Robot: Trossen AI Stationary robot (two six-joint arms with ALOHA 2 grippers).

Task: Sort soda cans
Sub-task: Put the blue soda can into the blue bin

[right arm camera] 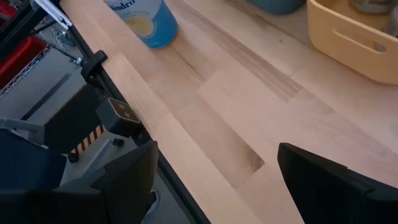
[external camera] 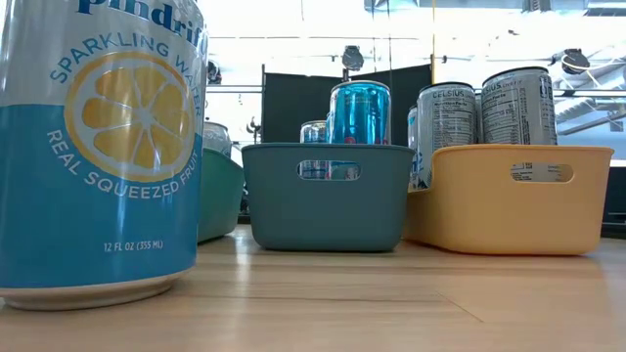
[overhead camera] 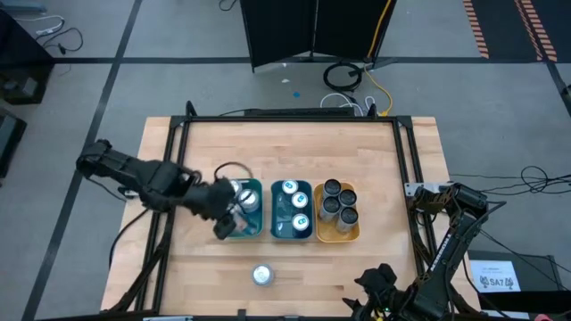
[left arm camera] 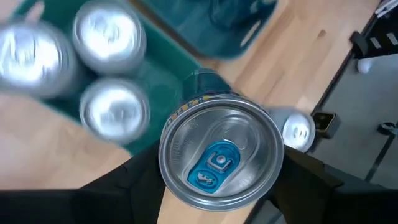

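My left gripper [overhead camera: 225,221] hangs over the near end of the green tray [overhead camera: 252,234] and is shut on a soda can [left arm camera: 221,155] with a blue tab. Three plain silver cans [left arm camera: 115,109] stand in the green tray below it. The teal tray [overhead camera: 278,234] holds blue-marked cans [overhead camera: 288,189], and the orange tray [overhead camera: 321,236] holds dark-topped cans [overhead camera: 337,203]. One blue lemon-printed can [overhead camera: 261,275] stands alone on the table near the near edge. My right gripper [right arm camera: 217,186] is open, low over the table's near right corner. My left gripper holds the blue-tabbed can by its side wall just under the top rim [left arm camera: 171,180], pinched between the two fingers [left arm camera: 134,186], one on each side. The fingers come from above. The can is upright and lifted clear over the green tray's near end.
The three trays stand side by side at the table's middle, the teal tray [external camera: 328,196] between the green tray [external camera: 223,191] and the orange tray [external camera: 509,200]. Bare wood lies to the near, far, left and right of them. A black frame borders the table.
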